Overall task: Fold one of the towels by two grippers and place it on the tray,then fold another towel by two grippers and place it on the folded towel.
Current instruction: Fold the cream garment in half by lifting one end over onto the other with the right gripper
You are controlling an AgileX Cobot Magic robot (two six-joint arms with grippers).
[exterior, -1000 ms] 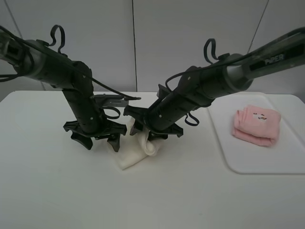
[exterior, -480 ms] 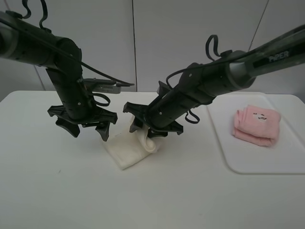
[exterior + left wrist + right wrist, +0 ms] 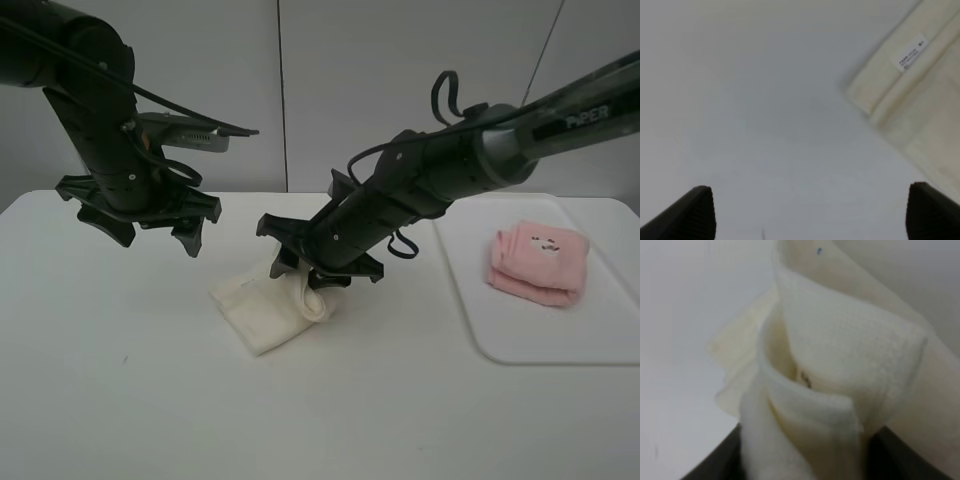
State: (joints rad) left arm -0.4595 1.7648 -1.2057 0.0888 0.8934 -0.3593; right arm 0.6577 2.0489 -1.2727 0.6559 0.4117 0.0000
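You have two towels: the pink towel (image 3: 537,262) folded on the tray (image 3: 520,345) at right, the cream towel (image 3: 262,312) at the middle of the table (image 3: 100,400). Your left claw (image 3: 152,238) hangs open and empty; your right claw (image 3: 312,275) pinches the cream towel, tips hidden in cloth.

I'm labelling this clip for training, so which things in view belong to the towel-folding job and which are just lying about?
Part of the job: cream-white towel, pinched by the right gripper; pink towel, folded on the tray; left gripper, open above the table.
Just there: table; wall panels behind.
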